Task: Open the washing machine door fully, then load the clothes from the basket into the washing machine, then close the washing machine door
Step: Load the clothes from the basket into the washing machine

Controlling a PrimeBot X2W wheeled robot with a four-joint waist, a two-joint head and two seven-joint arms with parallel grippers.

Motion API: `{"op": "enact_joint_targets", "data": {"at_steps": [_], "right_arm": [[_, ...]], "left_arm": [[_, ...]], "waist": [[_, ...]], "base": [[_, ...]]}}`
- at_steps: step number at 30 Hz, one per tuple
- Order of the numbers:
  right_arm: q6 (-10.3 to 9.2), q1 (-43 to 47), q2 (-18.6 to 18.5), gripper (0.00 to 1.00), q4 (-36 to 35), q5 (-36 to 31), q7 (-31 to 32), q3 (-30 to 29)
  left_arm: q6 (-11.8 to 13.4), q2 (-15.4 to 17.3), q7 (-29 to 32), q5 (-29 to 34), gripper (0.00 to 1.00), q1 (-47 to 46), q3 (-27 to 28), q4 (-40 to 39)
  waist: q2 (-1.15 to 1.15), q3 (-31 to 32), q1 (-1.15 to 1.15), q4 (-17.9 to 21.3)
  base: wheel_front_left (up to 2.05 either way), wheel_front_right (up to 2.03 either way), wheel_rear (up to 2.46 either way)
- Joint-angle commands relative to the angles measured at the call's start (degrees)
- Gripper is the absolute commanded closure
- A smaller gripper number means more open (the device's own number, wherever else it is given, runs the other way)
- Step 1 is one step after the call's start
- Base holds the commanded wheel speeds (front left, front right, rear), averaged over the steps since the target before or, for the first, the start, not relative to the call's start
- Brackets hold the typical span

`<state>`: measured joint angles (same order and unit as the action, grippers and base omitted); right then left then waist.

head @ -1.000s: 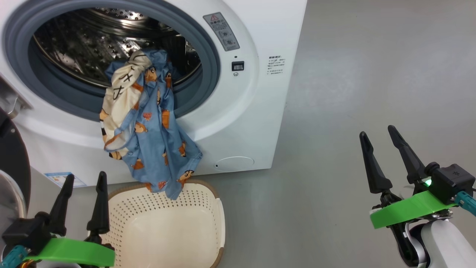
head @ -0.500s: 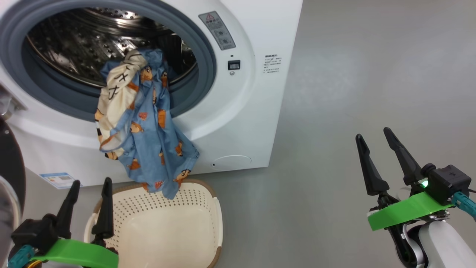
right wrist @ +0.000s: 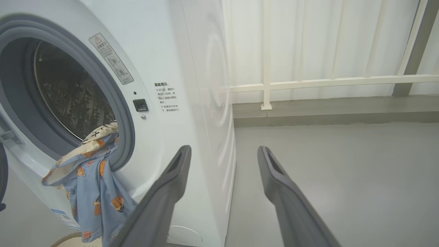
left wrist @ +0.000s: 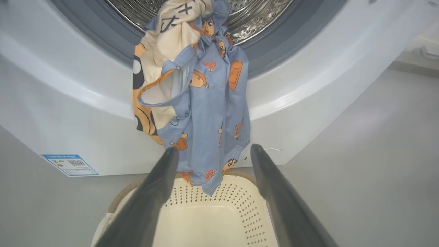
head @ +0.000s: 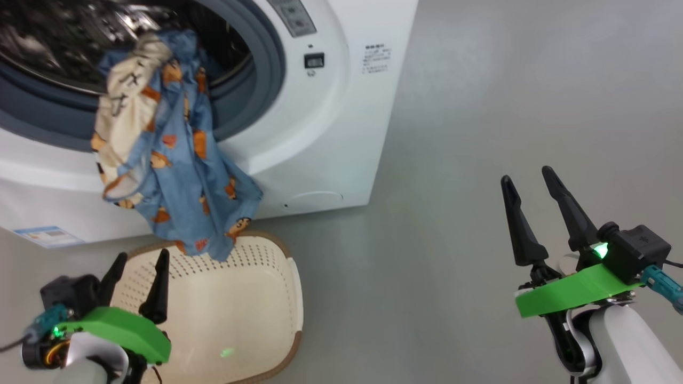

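One washing machine (head: 331,133), one basket (head: 296,298) and two grippers are showing. The clothes (head: 176,176) are hanging as one bundle from the drum mouth down over the basket's far rim; the garments within cannot be counted. The left gripper (head: 143,255) and right gripper (head: 525,175) are standing spread, holding nothing. The drum's top is being cut off.

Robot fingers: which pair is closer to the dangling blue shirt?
The left fingers, open above the cream perforated plastic basket beneath the blue cartoon-print clothes; the right fingers stand far off over grey floor.
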<state>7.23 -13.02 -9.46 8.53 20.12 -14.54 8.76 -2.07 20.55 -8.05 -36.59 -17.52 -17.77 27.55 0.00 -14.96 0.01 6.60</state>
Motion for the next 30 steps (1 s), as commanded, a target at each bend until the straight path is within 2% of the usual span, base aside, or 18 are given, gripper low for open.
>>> {"op": "enact_joint_targets", "data": {"at_steps": [1, 7, 12, 21, 30], "right_arm": [[0.25, -1.41, 0.00, 0.00, -1.65, -0.70, -0.46, 0.66], [0.25, -2.84, 1.52, 0.00, -2.43, -1.58, -0.46, 0.56], [0.25, -4.03, 2.45, 0.00, -2.90, -2.21, -0.46, 0.55], [0.25, -5.92, 4.13, 0.00, -3.83, -3.12, -0.46, 0.99], [0.25, -7.14, 5.61, 0.00, -4.33, -3.10, -0.46, 1.33]], "left_arm": [[-0.60, 1.49, -0.09, -0.43, 0.00, -3.01, 1.86, 0.93], [-3.45, 0.52, 0.88, -1.68, 0.00, -9.52, 0.58, 10.81], [-4.67, 0.00, 1.33, -2.11, 0.00, -15.39, -0.87, 18.41], [-5.32, -0.30, 0.19, -2.42, 0.00, -24.74, -3.16, 28.98], [-5.40, 0.80, -0.26, -3.75, 0.00, -31.57, -4.27, 33.92]], "waist": [[0.00, -2.80, -0.01, 1.67], [0.00, -6.58, -0.01, 3.17], [0.00, -9.72, -0.01, 4.18], [0.00, -15.35, -0.01, 6.29], [0.00, -19.64, -0.01, 8.39]], "base": [[0.00, 0.00, 0.00], [0.00, 0.00, 0.00], [0.00, 0.00, 0.00], [0.00, 0.00, 0.00], [0.00, 0.00, 0.00]]}}
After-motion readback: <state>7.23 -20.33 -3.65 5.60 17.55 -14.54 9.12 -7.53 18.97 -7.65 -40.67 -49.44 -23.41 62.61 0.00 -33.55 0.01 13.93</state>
